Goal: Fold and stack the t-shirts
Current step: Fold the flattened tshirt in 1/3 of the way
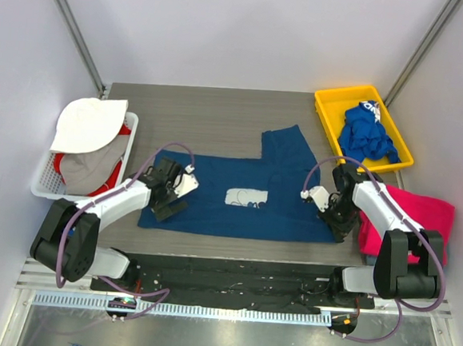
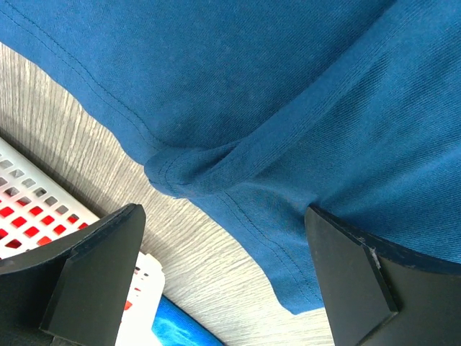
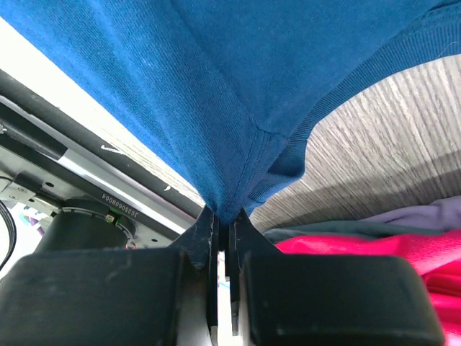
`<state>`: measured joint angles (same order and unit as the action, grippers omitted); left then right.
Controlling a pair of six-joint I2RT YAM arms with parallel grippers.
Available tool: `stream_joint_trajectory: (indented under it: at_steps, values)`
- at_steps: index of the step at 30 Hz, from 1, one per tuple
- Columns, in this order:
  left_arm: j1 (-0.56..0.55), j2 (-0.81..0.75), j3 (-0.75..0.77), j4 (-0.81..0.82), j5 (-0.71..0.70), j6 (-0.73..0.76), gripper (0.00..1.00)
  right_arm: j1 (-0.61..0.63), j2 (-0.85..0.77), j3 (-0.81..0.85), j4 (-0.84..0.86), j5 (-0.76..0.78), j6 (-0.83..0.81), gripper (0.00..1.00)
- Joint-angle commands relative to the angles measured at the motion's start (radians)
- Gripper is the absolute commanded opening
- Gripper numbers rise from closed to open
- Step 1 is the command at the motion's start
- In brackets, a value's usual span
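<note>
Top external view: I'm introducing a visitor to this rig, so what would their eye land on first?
The navy t-shirt spread flat across the middle of the table, its white print facing up, dominates. The right gripper is shut on its right-hand edge while the left gripper stands open over its left edge. Bright colours follow: a yellow tray at far right holding a crumpled royal-blue tee, and a magenta-pink tee at the right edge.

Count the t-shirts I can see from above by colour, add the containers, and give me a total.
Navy t-shirt: 1
Pink t-shirt: 1
Royal-blue t-shirt: 1
Yellow tray: 1
White basket: 1
Total: 5
The heaped cloth in the basket is left out: I cannot tell what kind it is.
</note>
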<state>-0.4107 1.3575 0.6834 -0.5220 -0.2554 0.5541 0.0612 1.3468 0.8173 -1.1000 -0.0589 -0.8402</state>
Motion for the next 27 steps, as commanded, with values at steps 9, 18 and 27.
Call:
stream_joint_trajectory:
  at_steps: [9, 18, 27]
  values:
    - [-0.013, -0.043, 0.011, -0.111, -0.013, -0.031, 1.0, -0.004, -0.041, 0.014, 0.0, 0.041, -0.005, 0.46]
    - [-0.011, -0.095, 0.106, -0.139, -0.022, -0.031, 1.0, 0.0, -0.055, 0.091, -0.005, 0.036, 0.003, 0.65]
    - [-0.01, 0.016, 0.235, 0.104, -0.128, -0.048, 1.0, 0.002, 0.125, 0.322, 0.303, 0.09, 0.174, 0.65]
